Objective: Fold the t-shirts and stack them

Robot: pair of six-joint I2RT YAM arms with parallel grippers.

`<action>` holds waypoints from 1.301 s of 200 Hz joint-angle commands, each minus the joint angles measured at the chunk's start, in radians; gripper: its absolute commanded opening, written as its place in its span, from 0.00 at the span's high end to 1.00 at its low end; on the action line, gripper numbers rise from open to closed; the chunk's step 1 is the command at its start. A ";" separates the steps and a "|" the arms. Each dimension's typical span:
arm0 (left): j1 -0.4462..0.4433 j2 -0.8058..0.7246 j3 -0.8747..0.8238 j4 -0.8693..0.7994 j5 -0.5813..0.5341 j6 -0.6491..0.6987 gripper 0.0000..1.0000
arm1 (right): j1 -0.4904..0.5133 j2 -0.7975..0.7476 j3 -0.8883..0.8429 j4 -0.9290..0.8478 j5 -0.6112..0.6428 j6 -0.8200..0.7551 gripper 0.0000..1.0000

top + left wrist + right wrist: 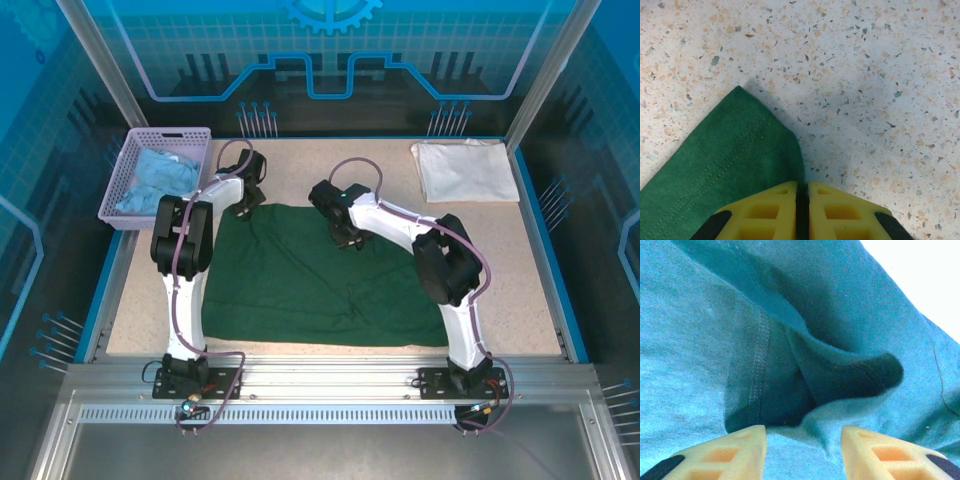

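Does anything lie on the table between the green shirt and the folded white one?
Nothing visible does. Bare table separates the green t-shirt from the white t-shirt, which lies folded in the far right corner. Only the right arm reaches across above that side of the green cloth.

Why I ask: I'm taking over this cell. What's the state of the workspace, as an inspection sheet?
Surface: speckled tabletop, bare beyond the cloth.
Job's things: dark green t-shirt spread rumpled at centre; white t-shirt folded, far right corner.
Clutter: lilac basket far left, light blue cloth inside.
Grippers: left gripper nearly shut beside the dark green t-shirt's corner; right gripper open, jaws astride a raised fold.
Cables: purple cables loop along both arms.
Surroundings: blue-lit enclosure walls, metal rail at the near edge.
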 commanded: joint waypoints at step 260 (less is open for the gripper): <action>0.007 -0.144 -0.093 0.016 -0.015 -0.015 0.86 | 0.001 -0.518 -0.508 0.251 -0.329 -0.228 1.00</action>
